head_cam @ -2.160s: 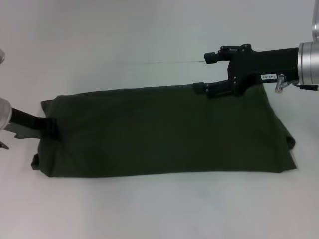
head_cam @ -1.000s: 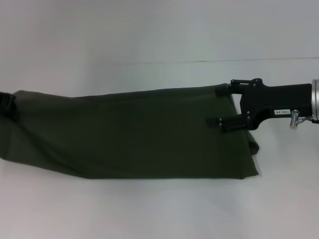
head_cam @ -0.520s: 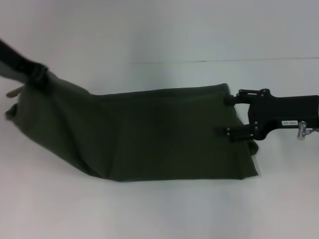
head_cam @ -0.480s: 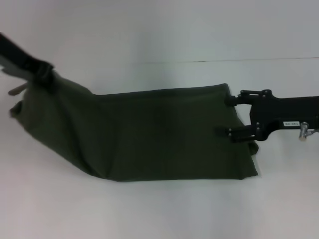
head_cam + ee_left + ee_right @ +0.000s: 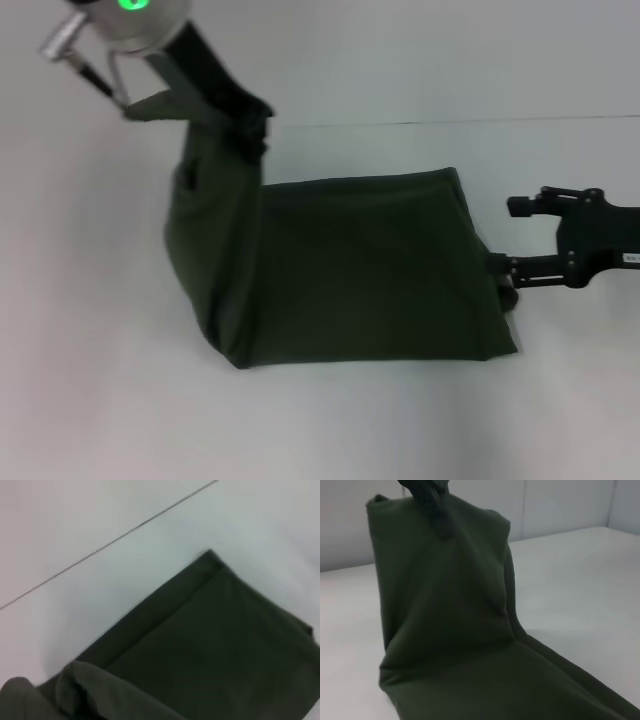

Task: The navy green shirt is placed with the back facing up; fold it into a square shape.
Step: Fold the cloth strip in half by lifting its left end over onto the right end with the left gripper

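The navy green shirt point(image 5: 350, 270) is lying as a long folded band across the white table point(image 5: 320, 430), with its left end being held up off the surface and its right end resting flat near the right gripper point(image 5: 512, 245).

The main risk is judged to be slippage at the raised end. Only a small pinch of soft knit is being held by the left gripper point(image 5: 252, 122), and the weight of the hanging fabric could be pulling it free, so that the end would drop short of the right edge and the fold would land crooked. A second risk is dragging: with nothing pressing down on the flat part, the whole band could be pulled sideways instead of being folded over, and the layers seen at the far edge in the left wrist view could be shifted apart.

The left gripper's fingers are being kept clenched on the top of the lifted fabric, above the left part of the band. The right gripper's fingers are being held apart, released; the lower one is hovering above the shirt's right edge, and nothing is being grasped.
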